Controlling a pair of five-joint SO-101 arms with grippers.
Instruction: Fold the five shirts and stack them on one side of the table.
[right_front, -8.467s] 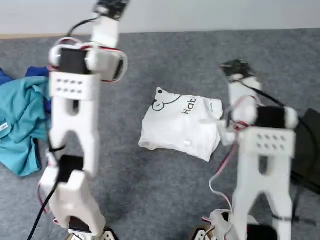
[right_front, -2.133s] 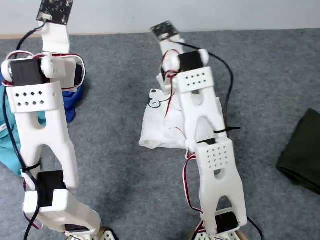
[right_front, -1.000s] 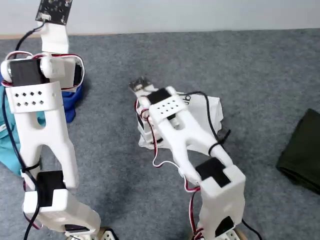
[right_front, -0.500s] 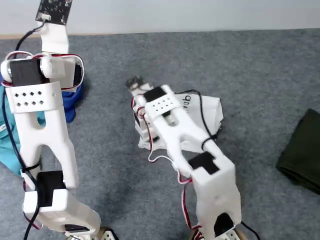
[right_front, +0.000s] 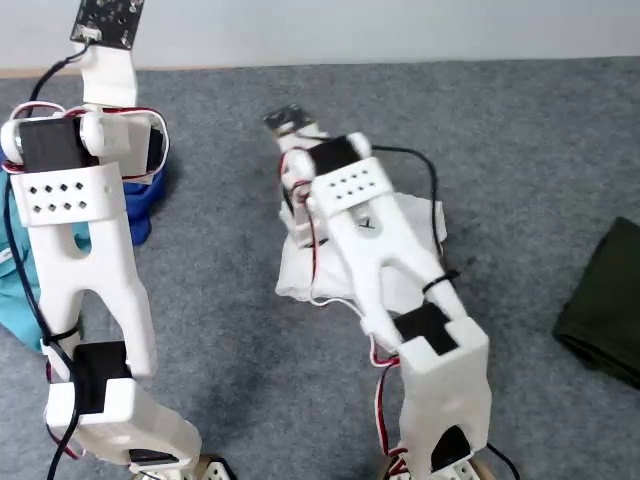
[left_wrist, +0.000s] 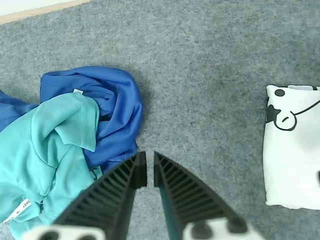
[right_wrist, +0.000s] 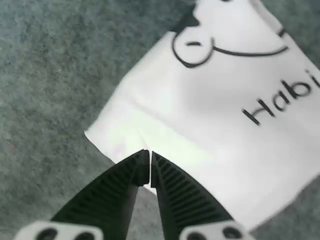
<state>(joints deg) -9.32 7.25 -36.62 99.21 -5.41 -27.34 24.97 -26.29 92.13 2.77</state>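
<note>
**Left gripper** (left_wrist: 150, 158): it hung above the bare grey table (right_front: 520, 150). The jaws were almost pressed together, with a thin slit between them and nothing held. In the left wrist view the tips stood just beside the edge of the blue shirt (left_wrist: 116, 114), without touching it.

**Right gripper** (right_wrist: 149, 156): it was positioned over the white shirt (right_wrist: 215, 120), at the shirt's edge near a corner. The jaws were drawn together. A short crease ran in the fabric at the tips. Whether any cloth was caught between them could not be determined.

**White shirt** (right_front: 298, 272): it lay folded into a rough rectangle near the middle of the table, print side up, partly covered by the right arm in the high view.

**Blue shirt** (right_front: 140, 215) and **teal shirt** (right_front: 14, 285): both lay crumpled and unfolded on the left arm's side. The teal shirt (left_wrist: 45, 150) overlapped the blue one.

**Dark shirt** (right_front: 605, 305): it lay at the table edge on the right arm's side, well apart from the white shirt.
</note>
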